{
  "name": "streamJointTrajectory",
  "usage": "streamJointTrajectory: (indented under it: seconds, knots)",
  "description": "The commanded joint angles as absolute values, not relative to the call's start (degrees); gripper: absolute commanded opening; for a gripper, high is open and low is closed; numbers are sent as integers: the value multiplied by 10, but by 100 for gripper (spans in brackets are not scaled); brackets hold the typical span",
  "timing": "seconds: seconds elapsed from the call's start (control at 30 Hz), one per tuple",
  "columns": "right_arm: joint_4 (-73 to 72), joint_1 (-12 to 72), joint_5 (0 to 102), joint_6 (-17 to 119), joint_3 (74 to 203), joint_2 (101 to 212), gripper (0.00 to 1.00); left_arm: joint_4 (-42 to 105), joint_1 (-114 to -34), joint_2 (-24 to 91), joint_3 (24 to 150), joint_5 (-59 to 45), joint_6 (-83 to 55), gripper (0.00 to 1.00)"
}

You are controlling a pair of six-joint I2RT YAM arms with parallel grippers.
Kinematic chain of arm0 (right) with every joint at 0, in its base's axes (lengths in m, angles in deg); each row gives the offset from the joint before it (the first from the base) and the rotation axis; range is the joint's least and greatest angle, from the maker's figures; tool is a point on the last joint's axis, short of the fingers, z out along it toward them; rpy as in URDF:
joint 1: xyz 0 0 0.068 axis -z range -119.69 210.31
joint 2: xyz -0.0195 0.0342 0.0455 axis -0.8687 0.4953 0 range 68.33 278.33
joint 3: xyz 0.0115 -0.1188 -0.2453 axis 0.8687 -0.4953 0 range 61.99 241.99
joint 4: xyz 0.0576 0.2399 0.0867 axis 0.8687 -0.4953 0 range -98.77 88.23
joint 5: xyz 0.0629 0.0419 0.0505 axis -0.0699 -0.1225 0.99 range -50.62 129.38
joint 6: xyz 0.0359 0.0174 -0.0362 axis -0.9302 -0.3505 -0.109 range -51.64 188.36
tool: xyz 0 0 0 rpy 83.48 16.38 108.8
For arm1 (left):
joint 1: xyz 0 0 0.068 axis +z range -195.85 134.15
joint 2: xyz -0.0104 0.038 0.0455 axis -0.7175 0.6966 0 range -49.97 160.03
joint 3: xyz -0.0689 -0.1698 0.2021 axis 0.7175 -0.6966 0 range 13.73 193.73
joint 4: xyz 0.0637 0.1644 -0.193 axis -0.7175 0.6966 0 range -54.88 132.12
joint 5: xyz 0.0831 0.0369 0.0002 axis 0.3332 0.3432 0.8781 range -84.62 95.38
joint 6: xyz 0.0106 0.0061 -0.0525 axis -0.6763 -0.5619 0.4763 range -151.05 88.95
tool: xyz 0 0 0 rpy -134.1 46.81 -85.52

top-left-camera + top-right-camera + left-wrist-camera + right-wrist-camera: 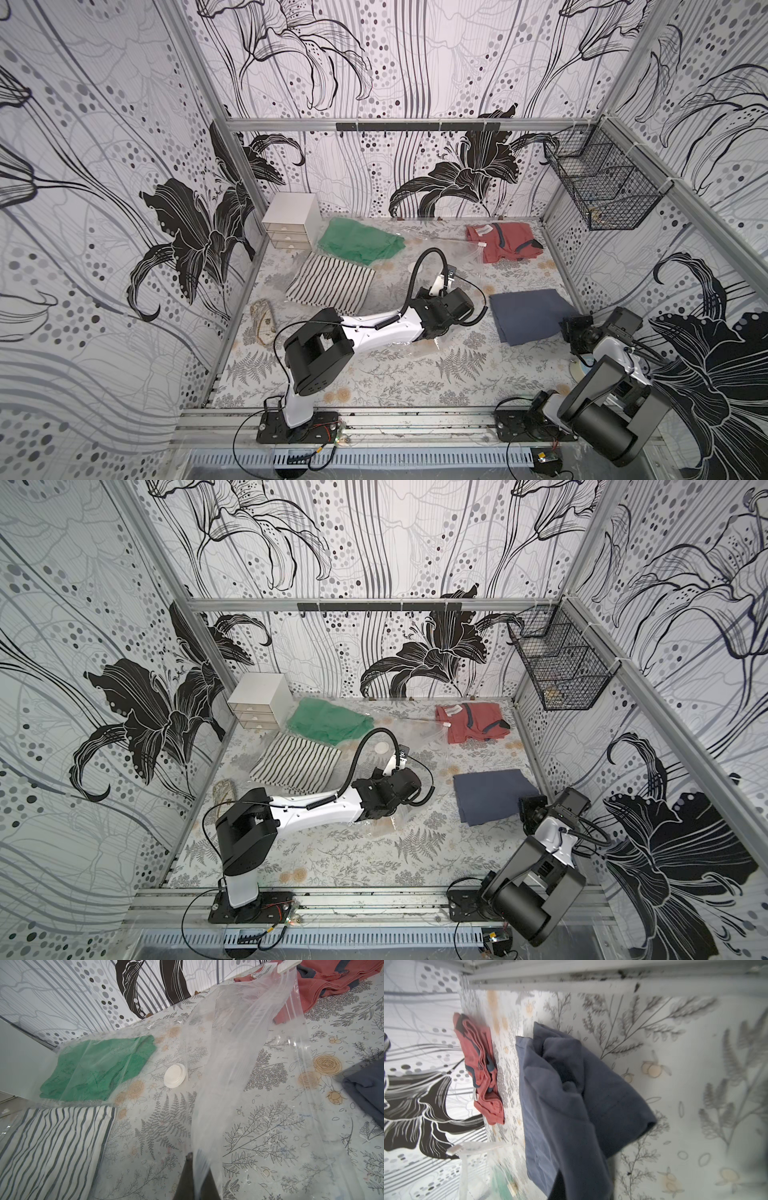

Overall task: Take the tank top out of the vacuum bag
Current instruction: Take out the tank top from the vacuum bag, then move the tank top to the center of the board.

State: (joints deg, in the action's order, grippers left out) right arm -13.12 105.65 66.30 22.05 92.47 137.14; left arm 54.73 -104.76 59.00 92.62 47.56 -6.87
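A floral-patterned counter (374,374) fills the lower middle of both top views, enclosed by walls papered with black-and-white flowers. The vacuum bag (239,1064), clear and crinkled, sprawls across the centre of the counter. It reaches from a green cloth (359,241) at upper left to a red garment (503,245) at upper right.

The green cloth shows through clear plastic lying over it. Just below it in the top views is a folded black-and-white striped cloth (332,282). A folded navy cloth (530,311) lies at right of centre, apart from the bag. A small white drawer unit (291,220) stands in the far left corner, and a black wire basket (602,187) hangs on the wall at upper right.

The left end effector (197,1163) is over the middle of the counter. It is closed on a fold of the vacuum bag, and the wrist view shows the plastic rising in a taut sheet from between its dark fingers (187,1176).

The right end effector (569,330) is closed at the right edge of the navy cloth, well apart from the bag. It pinches the fabric.

The bag's round white valve disc (174,1075) lies flat near the green cloth, ahead of the left end effector. Its small white slider clip (288,965) sits at the bag's far end beside the red garment.
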Motion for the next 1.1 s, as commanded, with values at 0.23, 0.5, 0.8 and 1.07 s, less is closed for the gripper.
streamJointTrajectory:
  seconds: [0.23,0.5,0.8,1.07]
  knots:
    - [12,1051,675,142,929,1461,0,518,-1042,562,909,493,-57,0]
    - [126,974,661,53,943,1552,0,524,-1045,563,912,498,-53,0]
    - [157,970,621,-3,955,1560,0,535,-1048,548,904,519,-47,0]
    - [134,974,619,-8,941,1512,0,529,-1048,549,904,515,-52,0]
